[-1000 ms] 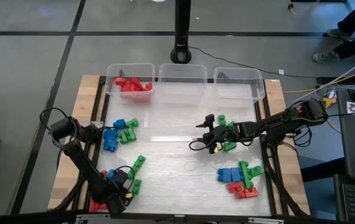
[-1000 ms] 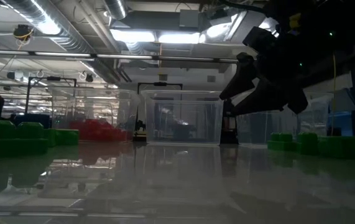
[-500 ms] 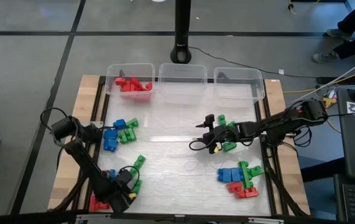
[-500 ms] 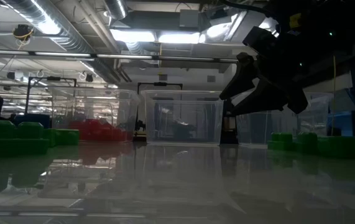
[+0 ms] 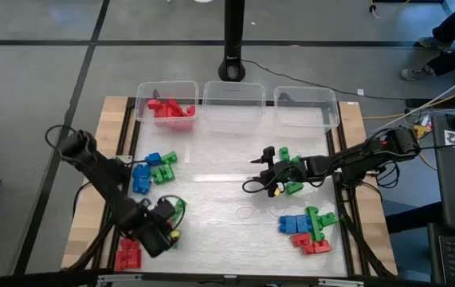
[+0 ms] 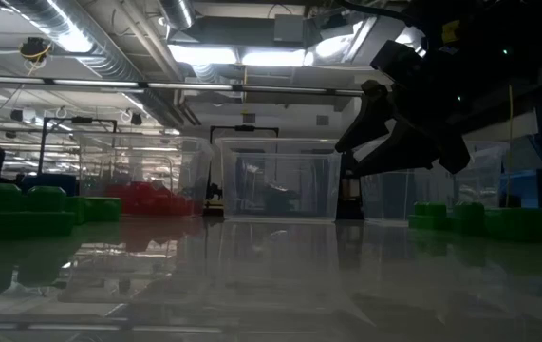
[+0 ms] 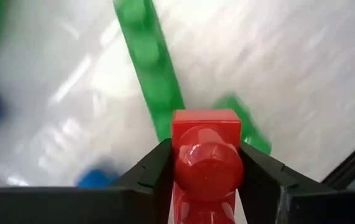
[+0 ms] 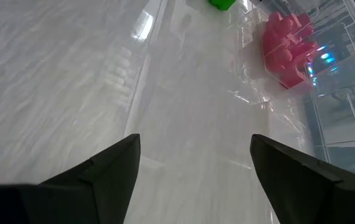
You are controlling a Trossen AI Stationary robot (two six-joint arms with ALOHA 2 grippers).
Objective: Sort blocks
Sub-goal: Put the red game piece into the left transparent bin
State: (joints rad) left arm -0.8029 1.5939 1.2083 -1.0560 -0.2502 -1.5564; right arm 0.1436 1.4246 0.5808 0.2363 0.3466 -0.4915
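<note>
Red, green and blue blocks lie in groups on the table: blue and green (image 5: 152, 169) at the left, red (image 5: 127, 255) at the near left, green (image 5: 291, 171) by my right gripper, and mixed (image 5: 308, 229) at the near right. My left gripper (image 5: 163, 231) hangs over the near left of the table beside green blocks (image 5: 178, 209), shut on a red block (image 7: 205, 134). My right gripper (image 5: 257, 169) hovers open over the table's middle, also seen in the low view as the right gripper (image 6: 375, 123). More red blocks (image 5: 167, 108) lie in the left bin. My left gripper (image 7: 205, 149) pinches the red block by its two opposite side walls (image 7: 176, 140), one finger on each side. A round stud (image 7: 207, 163) faces the wrist camera. The block is lifted clear of the table, with green blocks (image 7: 155, 81) below it.
Three clear bins stand in a row along the far edge: left bin (image 5: 141, 100), middle bin (image 5: 231, 86) and right bin (image 5: 329, 102). A black post (image 5: 233, 48) rises behind them. The white middle of the table (image 5: 219, 199) is bare between the block groups.
My left gripper has moved from over the red blocks at the near edge toward the far edge and a little right, carrying a red block with it. Those red blocks now show uncovered. My right arm has kept still.
</note>
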